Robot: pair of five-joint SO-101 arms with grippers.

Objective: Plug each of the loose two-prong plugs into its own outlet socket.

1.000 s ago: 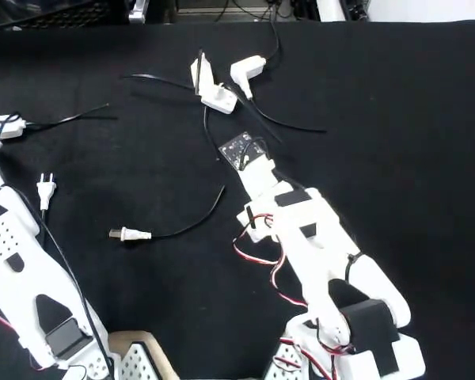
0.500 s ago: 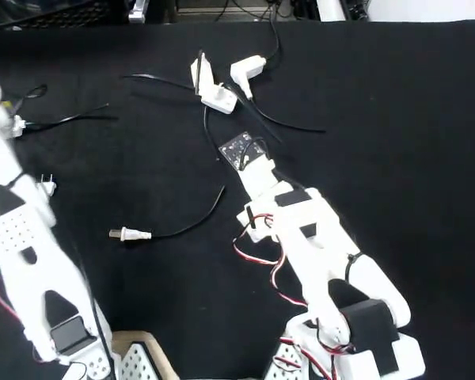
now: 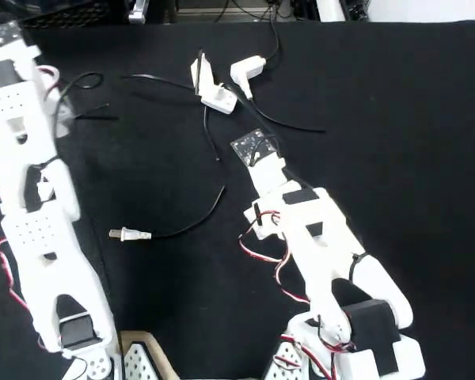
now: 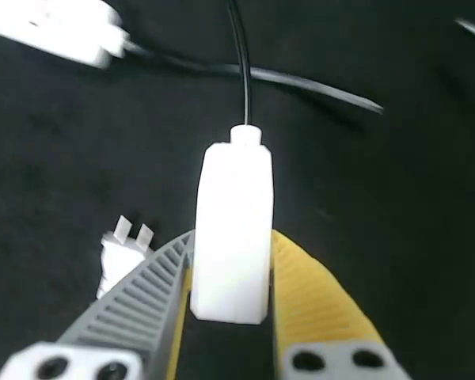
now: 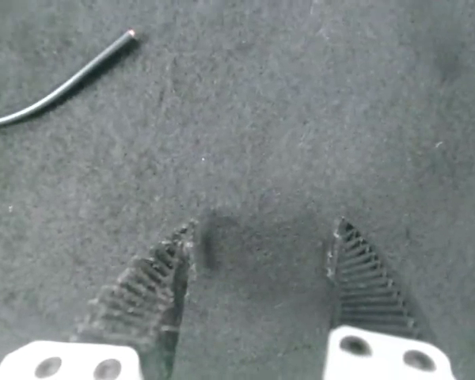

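1. Black cloth surface [image 3: 396, 119] seen from above. Two arms stand at its near edge, the left one stretched toward the far left corner.
2. Left end effector [image 4: 231, 245]: pinching a white corded block [image 4: 233, 206] across its flat sides, cord end pointing away from the wrist, raised clear of the cloth. The block is probably an outlet socket. Which face carries the slots cannot be told.
3. A two-prong plug [image 4: 123, 249] lies on the cloth just beside the left fingers in the wrist view, prongs exposed. A grip on the sides leaves the block's ends free, which would suit mating the pair.
4. A second loose plug [image 3: 131, 234] lies mid-surface, its cable curving toward the right arm. It is well apart from the two outlet sockets [image 3: 218, 96] at the far middle, which sit close together among crossing cables. No plug appears seated.
5. Right end effector [image 5: 261, 245]: fingers spread with nothing between them, low over bare cloth, a cut cable end [image 5: 131, 34] nearby. It is probably idle while the left arm works.
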